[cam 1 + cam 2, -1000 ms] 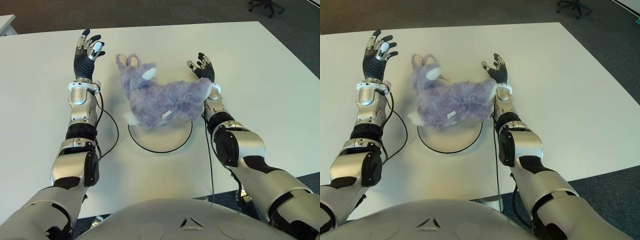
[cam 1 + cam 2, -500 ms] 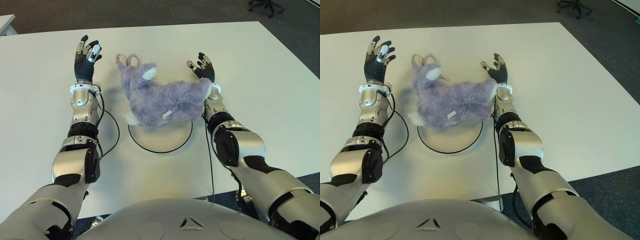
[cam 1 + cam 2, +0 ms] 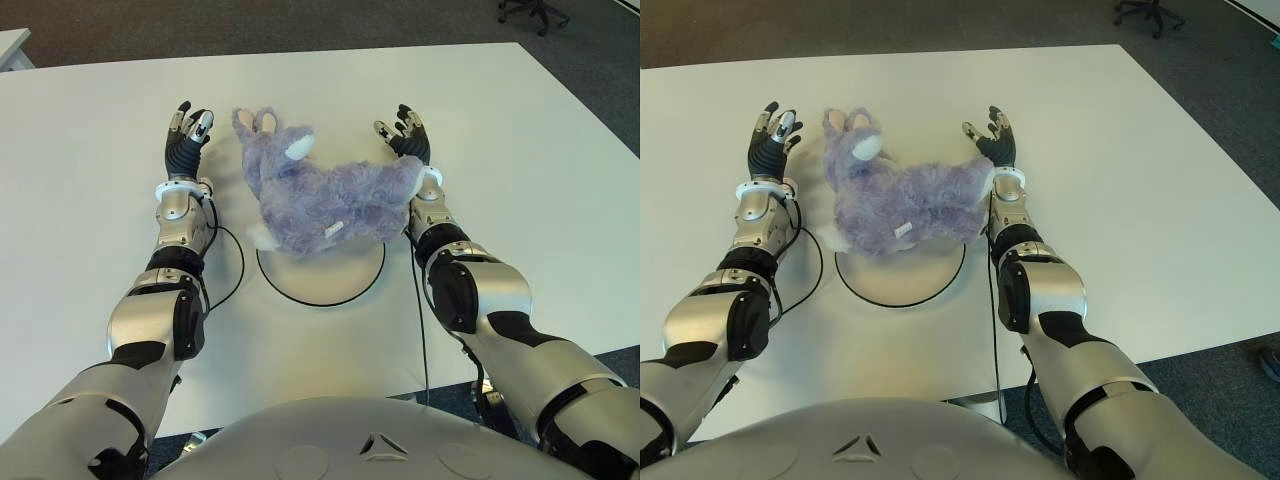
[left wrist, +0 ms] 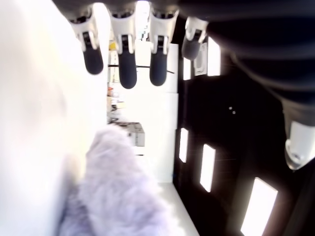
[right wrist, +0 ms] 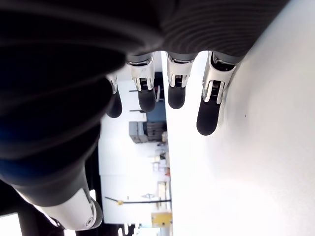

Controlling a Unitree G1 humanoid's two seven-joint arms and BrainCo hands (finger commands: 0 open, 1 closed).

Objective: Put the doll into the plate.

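- Since a second ago the left hand (image 3: pixel 186 140) has drawn in from the table's 10 o'clock area toward the doll; the doll, the plate and the right hand have kept their places.
- The fluffy lavender plush doll (image 3: pixel 322 195) with pale ears lies on its side across the far part of the round white plate with a dark rim (image 3: pixel 322 283), its ears reaching out over the table toward 11 o'clock.
- Only the plate's near half shows bare, at 6 o'clock of the doll.
- Left hand: at 9 o'clock of the doll, near its head, fingers (image 4: pixel 121 63) straight and spread, holding nothing.
- The right hand (image 3: pixel 405 135) shows at 3 o'clock of the doll, close against its fur, fingers (image 5: pixel 209 107) extended and empty.
- All of this is on the broad white table (image 3: pixel 520 180).
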